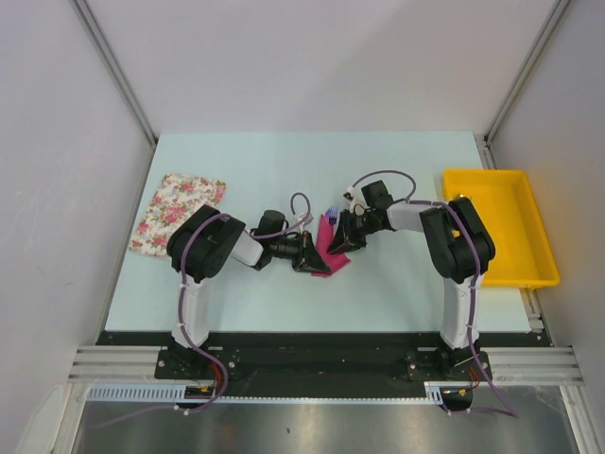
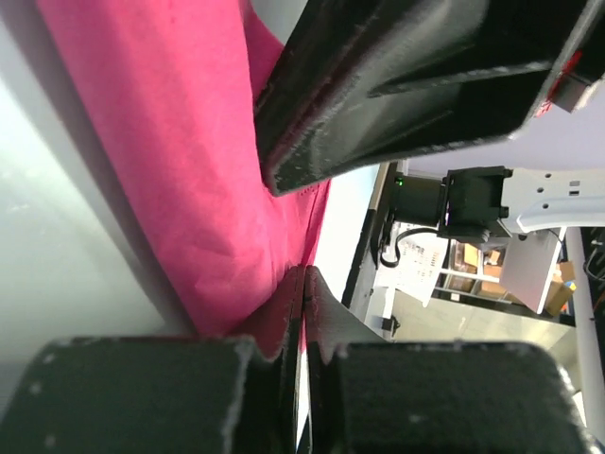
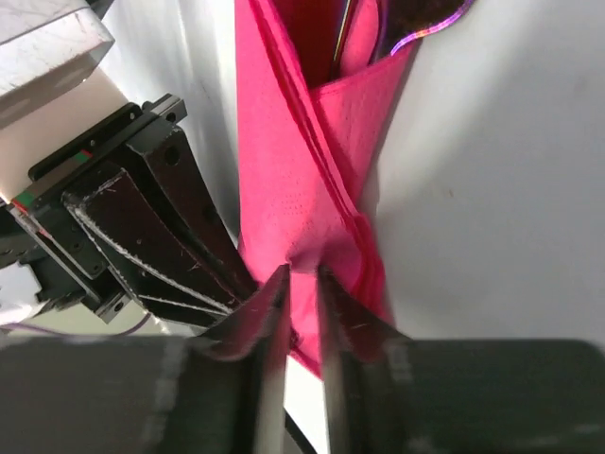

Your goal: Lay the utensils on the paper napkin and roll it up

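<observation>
While left gripper (image 2: 304, 288) clamps and right gripper (image 3: 302, 279) lets go of the paper napkin (image 2: 180, 142), pale table (image 1: 284, 161); floral cloth (image 1: 178, 213), yellow tray (image 1: 493, 227)

No text, brand, number or sign could be read in any view. A small red sticker (image 2: 570, 87) on a black plastic housing (image 2: 425, 76) was too blurred to make out.

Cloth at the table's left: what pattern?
The cloth is white with pink flowers; top view shows it best.
</observation>
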You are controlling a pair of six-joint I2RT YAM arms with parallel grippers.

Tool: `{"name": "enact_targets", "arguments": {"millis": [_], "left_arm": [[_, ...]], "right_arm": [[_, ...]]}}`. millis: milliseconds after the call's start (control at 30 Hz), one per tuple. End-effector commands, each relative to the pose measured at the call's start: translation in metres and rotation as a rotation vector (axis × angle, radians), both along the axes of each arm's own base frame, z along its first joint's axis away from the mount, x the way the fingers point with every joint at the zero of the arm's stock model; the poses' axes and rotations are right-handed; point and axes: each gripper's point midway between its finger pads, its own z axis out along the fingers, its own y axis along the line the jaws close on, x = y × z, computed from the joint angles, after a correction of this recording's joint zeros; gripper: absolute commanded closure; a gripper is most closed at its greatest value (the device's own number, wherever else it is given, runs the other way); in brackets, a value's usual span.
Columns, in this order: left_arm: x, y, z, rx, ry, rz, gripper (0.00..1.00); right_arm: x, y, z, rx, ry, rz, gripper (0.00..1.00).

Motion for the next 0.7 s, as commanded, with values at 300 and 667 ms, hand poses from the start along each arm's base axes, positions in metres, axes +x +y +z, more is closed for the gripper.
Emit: {"name": "enact_targets", "arguments": {"millis": [300, 667], "left_arm": [[0.007, 0.009, -0.023, 0.072, 0.001, 0.029, 0.98], [0.011, 0.011, -0.021, 0.065, -0.009, 0.036, 0.98]], "right_arm": [[0.052, -0.017, 0.038, -0.187, -0.185, -0.162, 0.47], [0.043, -0.011, -0.019, -0.262, -0.090, -0.123, 0.58]]}}
